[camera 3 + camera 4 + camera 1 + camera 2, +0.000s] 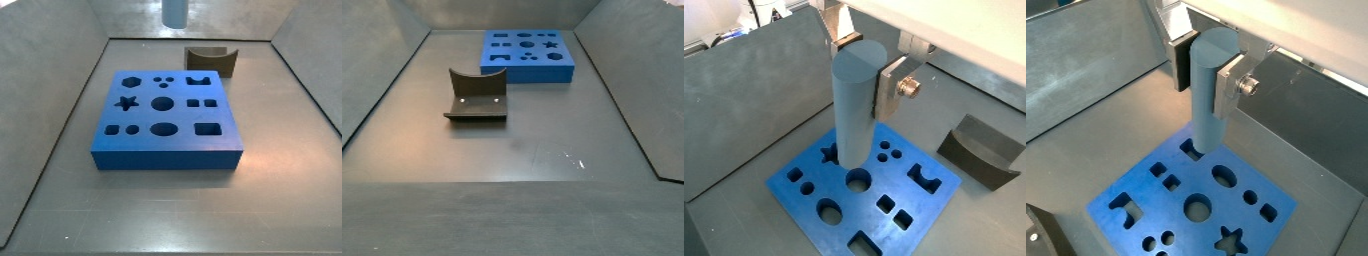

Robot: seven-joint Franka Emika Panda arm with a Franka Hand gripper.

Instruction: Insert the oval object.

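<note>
A grey metal surface (267, 190) with low grey walls carries a blue block (167, 120) pierced with holes of many shapes, and a dark olive notched piece (476, 97) stands close to it. The gripper (866, 62) hangs above the block, its silver fingers (894, 85) clamped on the upper part of the peg (855, 100), a slim pale grey-blue piece held upright. In both wrist views the peg's lower end is above the block's top face, not yet in any hole; in a side view only its tip (174, 12) shows at the top edge of the picture, so it seems to be well above the block.

The step in hand looks like the carry and alignment over the block. Next, the gripper would need to bring the peg over the oval hole (162, 129), match the long axis of the peg's cross-section to the hole, and lower it straight down. A tilt or small offset would likely catch the rim.
</note>
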